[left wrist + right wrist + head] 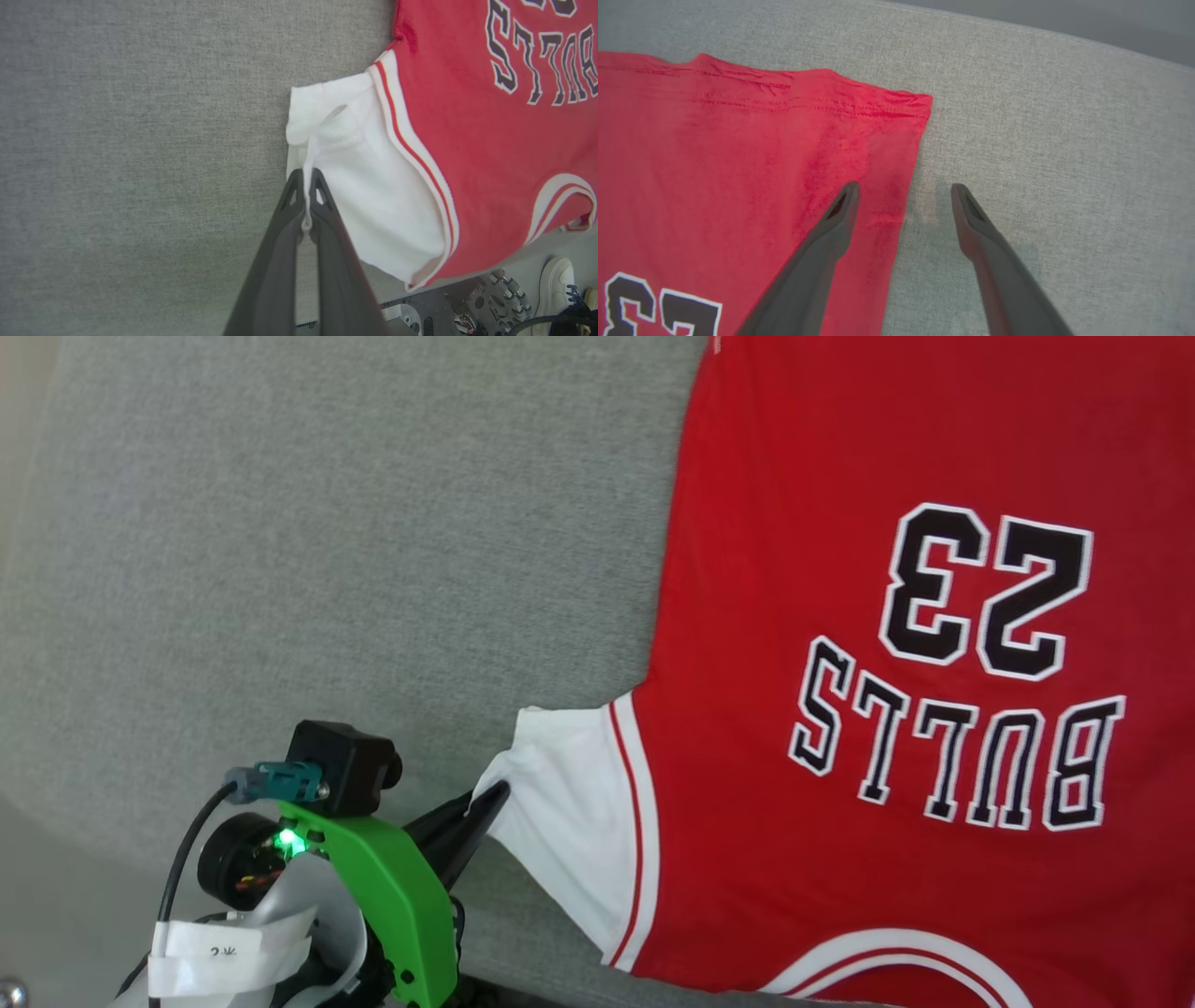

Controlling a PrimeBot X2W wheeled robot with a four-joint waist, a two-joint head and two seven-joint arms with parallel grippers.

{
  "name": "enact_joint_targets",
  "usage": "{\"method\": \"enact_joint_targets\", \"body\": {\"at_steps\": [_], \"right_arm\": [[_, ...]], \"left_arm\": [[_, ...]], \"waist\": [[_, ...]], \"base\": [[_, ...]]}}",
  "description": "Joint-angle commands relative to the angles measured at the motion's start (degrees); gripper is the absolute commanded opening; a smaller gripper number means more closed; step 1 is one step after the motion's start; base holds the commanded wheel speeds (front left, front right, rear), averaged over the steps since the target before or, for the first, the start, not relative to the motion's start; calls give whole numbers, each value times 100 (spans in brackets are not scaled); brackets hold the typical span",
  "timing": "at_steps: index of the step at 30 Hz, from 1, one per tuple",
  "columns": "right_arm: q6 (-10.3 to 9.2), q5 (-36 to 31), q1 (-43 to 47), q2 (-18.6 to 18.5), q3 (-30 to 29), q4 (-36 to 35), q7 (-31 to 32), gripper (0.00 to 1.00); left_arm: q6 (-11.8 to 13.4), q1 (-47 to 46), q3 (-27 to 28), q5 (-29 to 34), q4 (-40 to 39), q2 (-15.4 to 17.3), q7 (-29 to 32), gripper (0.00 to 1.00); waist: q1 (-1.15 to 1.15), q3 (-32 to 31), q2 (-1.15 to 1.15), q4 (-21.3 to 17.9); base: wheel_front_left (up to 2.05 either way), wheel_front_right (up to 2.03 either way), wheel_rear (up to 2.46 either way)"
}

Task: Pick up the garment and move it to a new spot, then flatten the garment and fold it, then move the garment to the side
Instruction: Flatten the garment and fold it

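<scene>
The garment is a red T-shirt with "BULLS 23" printed on it and white sleeves, spread flat on the grey fabric surface. My left gripper is shut on the hem of the white sleeve; in the left wrist view the cloth is pinched between the two dark fingertips of the left gripper. My right gripper is open above the garment's side edge, one finger over the red cloth and the other over the grey surface, near the bottom hem corner.
The grey surface's front edge runs close under the sleeve, with metal robot parts and a white shoe below it. Open grey surface lies left of the garment. The surface's far edge shows in the right wrist view.
</scene>
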Motion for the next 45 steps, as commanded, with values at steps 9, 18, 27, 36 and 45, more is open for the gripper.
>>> {"method": "enact_joint_targets", "body": {"at_steps": [9,18,27,36,45], "right_arm": [[-5,-334,-416,-189,159,618,-57,100],[-5,-137,-84,-181,437,709,167,0],[-5,-37,176,-292,516,593,66,0],[-5,-1,839,-430,618,629,-310,0],[-5,371,2062,-337,316,582,-857,0]], "left_arm": [[-225,-296,-72,110,282,-270,-220,0],[-304,-372,-53,155,471,-373,-413,0],[-287,-383,-4,153,554,-355,-469,0],[-206,-283,18,86,534,-301,-426,0],[-62,-30,-6,22,575,-225,-379,0]], "waist": [[-1,589,0,624],[-1,597,0,675],[-1,316,0,530],[-1,-285,0,178],[-1,-1048,0,-297]], "base": [[0,0,0],[0,0,0],[0,0,0],[0,0,0],[0,0,0]]}}
